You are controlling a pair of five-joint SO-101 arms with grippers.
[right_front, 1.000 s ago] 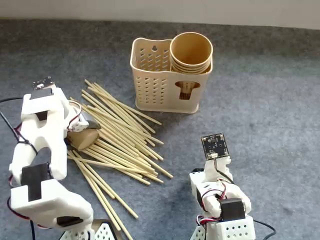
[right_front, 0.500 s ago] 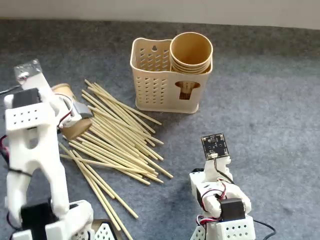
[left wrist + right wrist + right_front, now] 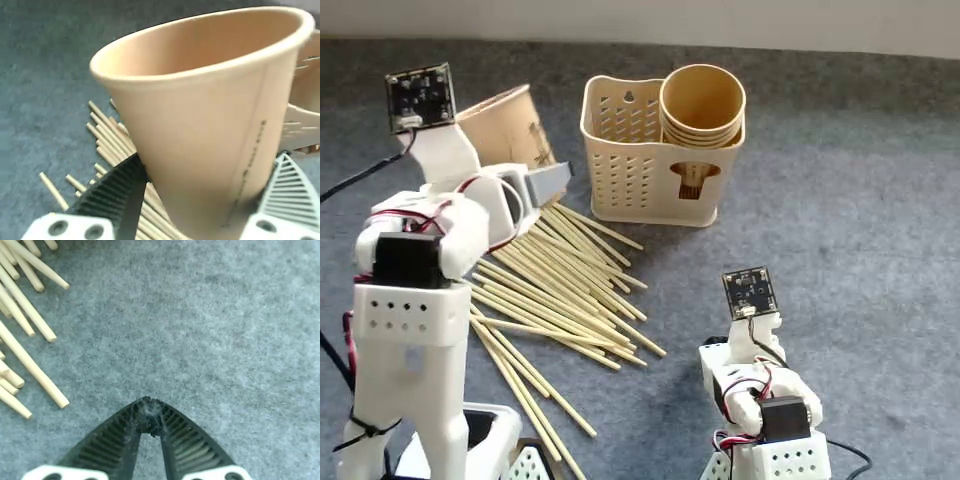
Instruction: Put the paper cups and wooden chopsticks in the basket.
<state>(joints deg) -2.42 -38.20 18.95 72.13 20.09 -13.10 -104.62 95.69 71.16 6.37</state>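
The left gripper (image 3: 205, 197) pinches one tilted paper cup (image 3: 505, 125) above the chopstick pile (image 3: 560, 280), near the single basket (image 3: 620, 170), which holds a nested cup stack (image 3: 702, 105). The right gripper (image 3: 149, 417) is pressed together over grey carpet (image 3: 225, 315).

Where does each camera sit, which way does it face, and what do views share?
High view: fixed above the table, looking down on the basket, chopsticks, left arm and right arm.
Left wrist view: on the left arm, facing along the left gripper, holding a paper cup.
Right wrist view: on the right arm, facing down at the table past the shut right gripper.
Shared: all three show chopsticks; high and left wrist views share the paper cup.
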